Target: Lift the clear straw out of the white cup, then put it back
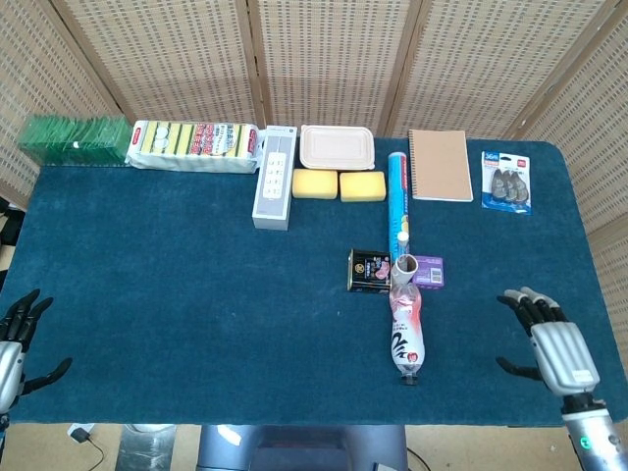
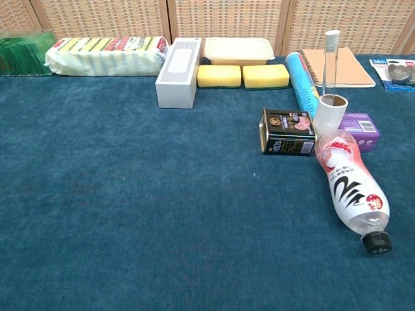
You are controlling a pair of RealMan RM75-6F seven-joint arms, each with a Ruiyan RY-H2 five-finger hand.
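Standing upright in the cylindrical white cup (image 2: 331, 111), clear rigid straw (image 2: 331, 59); well apart at the table's near corners, right hand (image 1: 551, 343) and left hand (image 1: 15, 339), fingers spread, empty.

The clear plastic straw (image 2: 331, 61) stands nearly upright in the small white cylindrical cup (image 2: 329, 115), its pale capped top rising well above the rim. The cup sits upright on the blue cloth, at about 3 o'clock from the table's centre.

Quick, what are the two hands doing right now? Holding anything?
Left hand: open, holding nothing.
Right hand: open, holding nothing.
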